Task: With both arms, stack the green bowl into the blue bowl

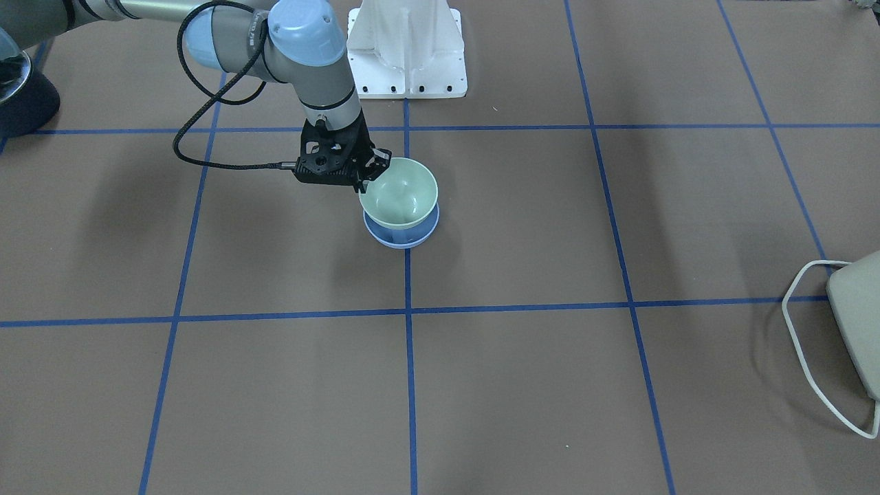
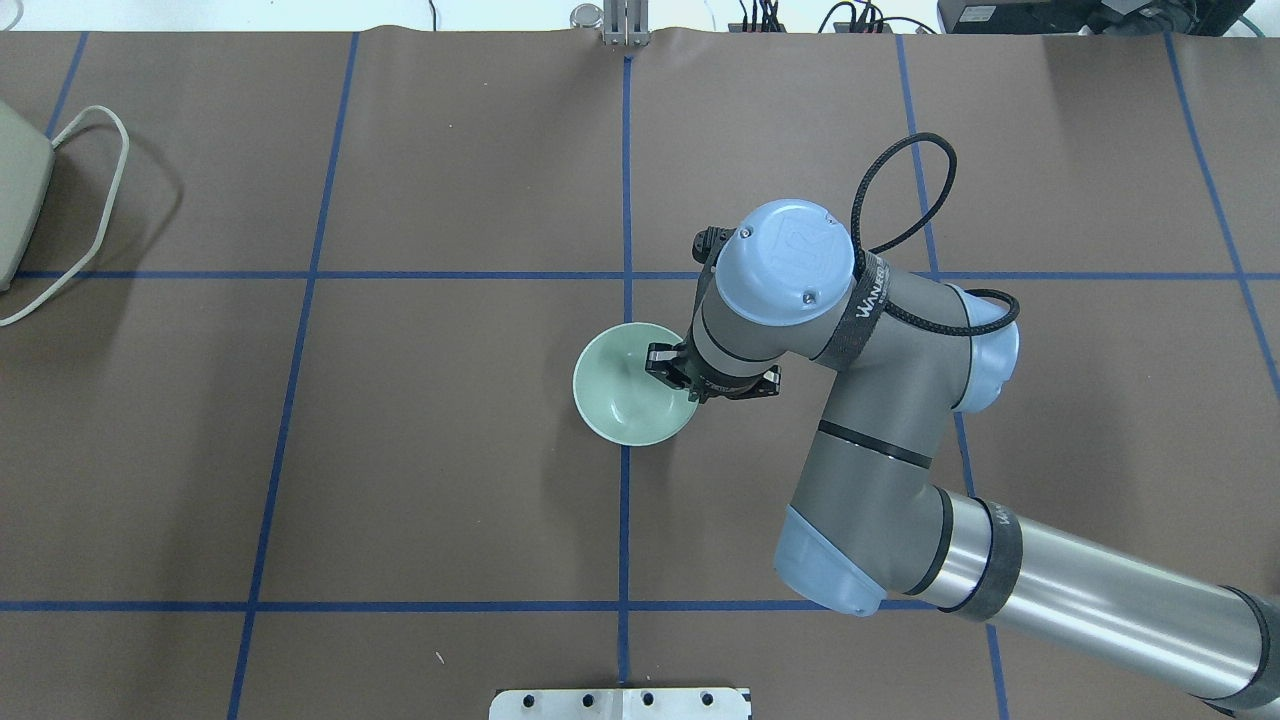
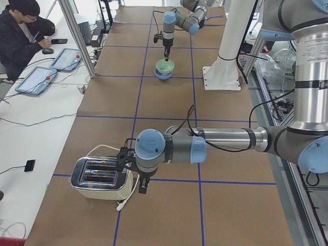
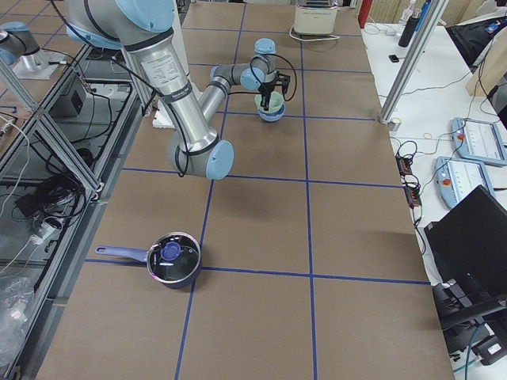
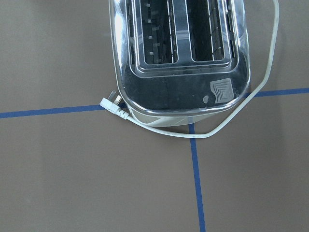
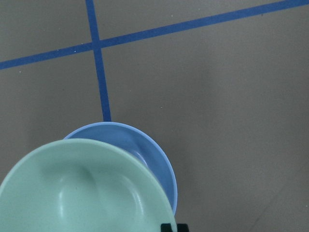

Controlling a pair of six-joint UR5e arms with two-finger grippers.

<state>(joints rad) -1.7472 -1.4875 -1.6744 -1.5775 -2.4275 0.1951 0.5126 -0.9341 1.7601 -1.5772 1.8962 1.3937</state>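
My right gripper [image 1: 371, 173] is shut on the right rim of the pale green bowl [image 1: 399, 196] and holds it directly over the periwinkle-blue bowl [image 1: 405, 237], which stands on the table's centre line. The green bowl's bottom is about at the blue bowl's rim; I cannot tell whether they touch. In the overhead view the green bowl [image 2: 625, 390] hides the blue one, with the right gripper [image 2: 672, 372] at its right rim. The right wrist view shows the green bowl [image 6: 82, 193] over the blue bowl [image 6: 154, 159]. My left gripper [image 3: 141, 187] hangs beside a toaster, far from the bowls; I cannot tell if it is open.
A toaster [image 3: 100, 178] with a white cord lies at the table's end on my left, also in the left wrist view [image 5: 178, 58]. A lidded saucepan [image 4: 173, 260] stands at the end on my right. The white pedestal [image 1: 407, 48] stands behind the bowls. An operator [image 3: 23, 36] sits at a side desk.
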